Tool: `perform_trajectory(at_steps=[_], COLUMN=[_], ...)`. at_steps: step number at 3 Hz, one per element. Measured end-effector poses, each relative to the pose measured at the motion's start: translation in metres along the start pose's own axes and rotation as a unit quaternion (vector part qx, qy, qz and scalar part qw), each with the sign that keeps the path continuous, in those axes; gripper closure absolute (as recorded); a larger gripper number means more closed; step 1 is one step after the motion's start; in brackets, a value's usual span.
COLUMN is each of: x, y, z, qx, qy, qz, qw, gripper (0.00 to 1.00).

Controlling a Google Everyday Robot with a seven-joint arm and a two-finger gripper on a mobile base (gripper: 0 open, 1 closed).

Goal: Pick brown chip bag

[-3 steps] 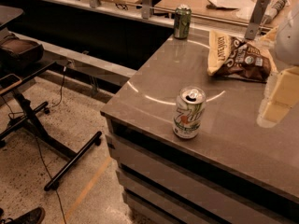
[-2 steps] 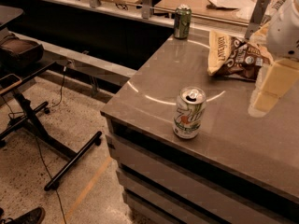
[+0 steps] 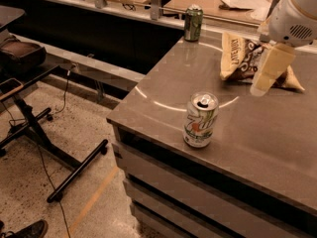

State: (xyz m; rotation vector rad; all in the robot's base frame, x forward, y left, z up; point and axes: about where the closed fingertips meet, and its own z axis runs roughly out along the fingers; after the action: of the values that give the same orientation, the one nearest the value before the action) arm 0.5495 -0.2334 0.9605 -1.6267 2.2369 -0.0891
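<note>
Nearest, by the bottom left, a dark shoe (image 3: pixel 26 229) rests on the speckled floor, and a black stand (image 3: pixel 54 157) spreads its legs across that floor to the left of the table. The grey table (image 3: pixel 257 133) shows its near-left corner, with drawer fronts stacked below its near edge. Just in from that near edge, not far from the near-left corner, a white-green soda can (image 3: pixel 200 119) stands upright with its top opened. It is well apart from everything else on the table. A thin bright arc runs over the tabletop behind the can. Further back, toward the far right part of the table, the brown chip bag (image 3: pixel 243 57) lies flat and crinkled. Its tan band with lettering is turned toward the left edge, and its dark body with white patches stretches away to the right. The claw (image 3: pixel 262 82) hangs from the white arm (image 3: pixel 297 14) that enters at the upper right. Its cream-coloured end slants down and leftward across the right half of the bag, with its tip over the tabletop just nearer than the bag. Whether it touches the bag cannot be told, nor whether the claw is open or closed. At the far-left corner of the table a dark green can (image 3: pixel 193 23) stands upright, well apart from the bag. Beyond the far edge lies a wooden surface with papers (image 3: pixel 242 1) on it.
</note>
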Motion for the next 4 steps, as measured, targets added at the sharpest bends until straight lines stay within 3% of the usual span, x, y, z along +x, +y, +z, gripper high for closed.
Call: perform_trajectory(at_steps=[1,2,3,4], x=[0.031,0.058,0.071,0.073], y=[-0.058,-0.083,-0.101,-0.112], z=[0.021,0.031,0.046,0.063], qx=[0.035,0.054,0.077,0.094], qy=[0.006,0.02,0.028,0.016], qz=[0.047,0.074,0.083,0.099], qw=[0.9983,0.9956,0.9931,0.9905], gripper=[0.0,0.0,0.0,0.0])
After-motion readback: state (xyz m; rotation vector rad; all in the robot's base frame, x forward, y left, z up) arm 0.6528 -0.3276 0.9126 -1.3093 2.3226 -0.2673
